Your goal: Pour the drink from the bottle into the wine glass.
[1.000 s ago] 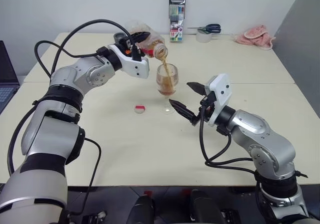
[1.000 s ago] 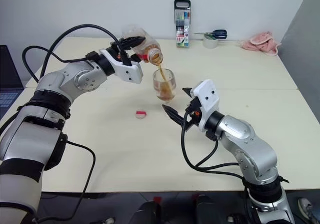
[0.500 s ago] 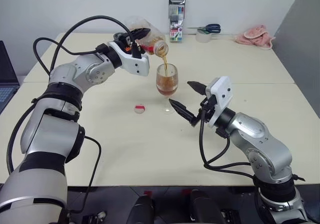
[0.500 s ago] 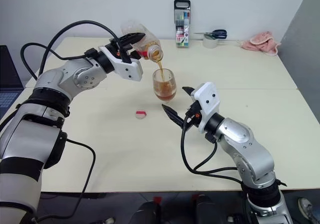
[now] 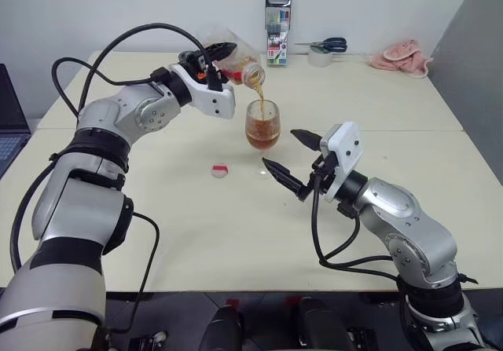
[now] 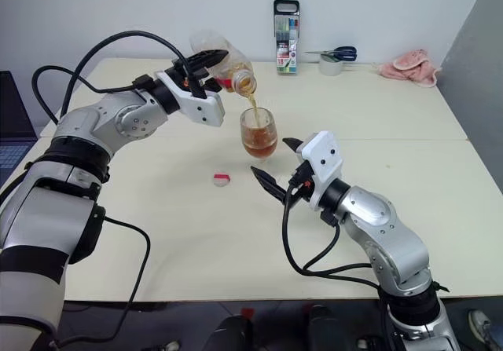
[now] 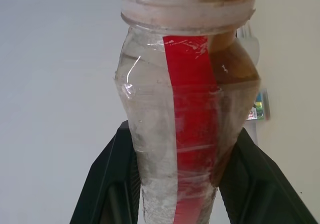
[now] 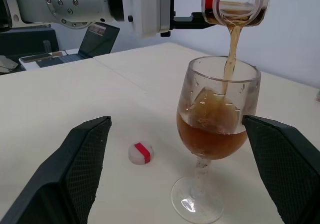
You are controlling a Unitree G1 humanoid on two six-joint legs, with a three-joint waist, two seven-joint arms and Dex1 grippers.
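Nearest me, my right end effector [image 5: 292, 165] hangs well above the bench [image 5: 236, 233] with its two black fingers spread wide, holding nothing. It sits just beside the wine glass [image 5: 262, 127] on my right, and from the right wrist view the glass stands between the two spread fingers, further out and untouched.

The white cap [image 5: 220, 170] with its red stripe lies on the bench to the left of the glass, near it but apart.

The wine glass stands upright on its foot, bowl filled roughly halfway with the drink [image 8: 212, 136], amber and a little frothy where the stream lands.

Above and just behind it, my left end effector [image 5: 211, 56] is clamped on the bottle [image 5: 236, 64], which is tipped over with its open mouth directly above the rim. A thin stream falls from the mouth into the bowl. In the left wrist view the black fingers [image 7: 107, 176] press both sides of the bottle, and a modest pool of drink sits at the shoulder and neck.

I judge we are mid-pour, well along. Next I would hold the tilt steady, perhaps tip slightly more as the bottle empties, keep the mouth centred over the rim, then right the bottle before the glass overfills.

At the far edge stand a marker case [image 5: 277, 29], scissors [image 5: 324, 45] and a pink cloth [image 5: 401, 56].
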